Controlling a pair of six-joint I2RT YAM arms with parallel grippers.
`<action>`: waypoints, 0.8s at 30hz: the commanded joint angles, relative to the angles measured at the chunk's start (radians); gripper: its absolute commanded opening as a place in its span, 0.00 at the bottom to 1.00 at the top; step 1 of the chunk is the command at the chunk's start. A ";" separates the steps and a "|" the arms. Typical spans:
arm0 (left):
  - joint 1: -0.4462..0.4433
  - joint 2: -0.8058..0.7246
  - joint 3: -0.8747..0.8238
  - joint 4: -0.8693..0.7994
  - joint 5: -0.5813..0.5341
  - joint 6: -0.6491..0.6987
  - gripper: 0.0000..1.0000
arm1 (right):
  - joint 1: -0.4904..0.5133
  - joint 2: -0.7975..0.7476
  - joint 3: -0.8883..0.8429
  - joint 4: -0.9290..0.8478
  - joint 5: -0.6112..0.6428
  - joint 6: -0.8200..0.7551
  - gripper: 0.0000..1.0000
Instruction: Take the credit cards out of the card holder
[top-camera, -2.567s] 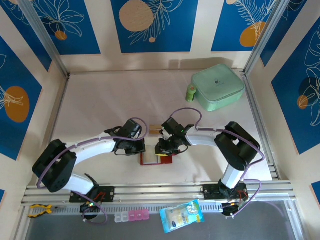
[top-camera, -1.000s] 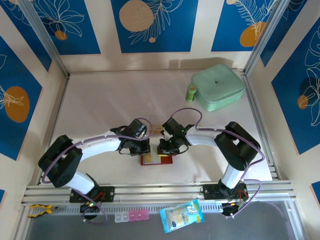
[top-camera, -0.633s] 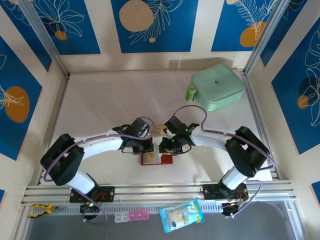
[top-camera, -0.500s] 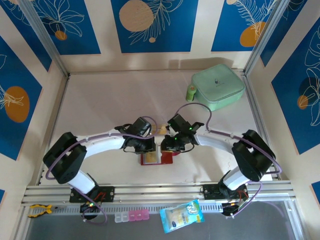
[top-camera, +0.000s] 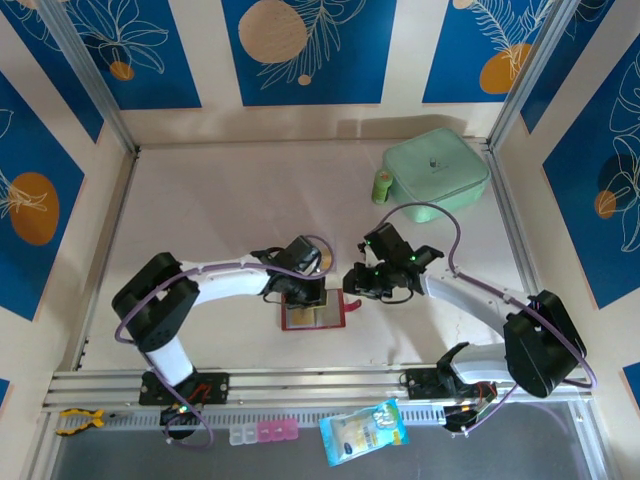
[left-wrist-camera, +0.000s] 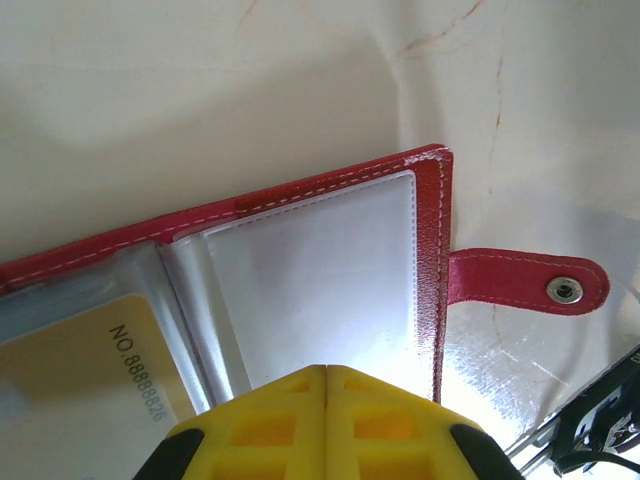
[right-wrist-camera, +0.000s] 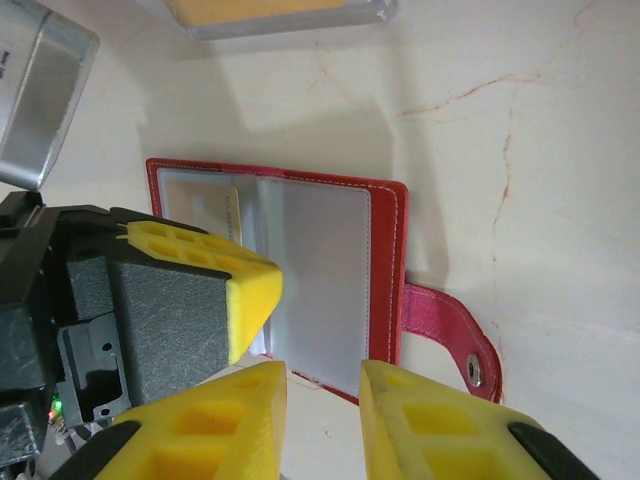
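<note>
Currently the card holder (left-wrist-camera: 330, 270) lies open on the worktop (top-camera: 220, 220) beneath the left fingers (left-wrist-camera: 326, 385), pressed together, 1 gold card (left-wrist-camera: 80, 370) pocketed just beside them, while the right fingers (right-wrist-camera: 375, 395) hover spread and empty above it, so a clumsy pinch could drag the whole holder.

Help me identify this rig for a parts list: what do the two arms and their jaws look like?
Both the left arm and the right arm have white tubular links between bulky black joint housings, with a thin purple cable looping loosely along each. The jaws are bright yellow moulded blocks with square recessed pockets, mounted on black bodies.
</note>
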 joint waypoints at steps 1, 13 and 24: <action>-0.007 -0.005 0.027 -0.004 0.009 -0.004 0.07 | -0.002 -0.015 -0.023 -0.005 -0.037 0.004 0.26; 0.050 -0.166 -0.099 -0.026 -0.071 -0.011 0.08 | 0.040 0.049 -0.011 0.080 -0.091 0.043 0.26; 0.124 -0.268 -0.232 -0.035 -0.066 -0.008 0.07 | 0.124 0.192 0.048 0.152 -0.115 0.073 0.26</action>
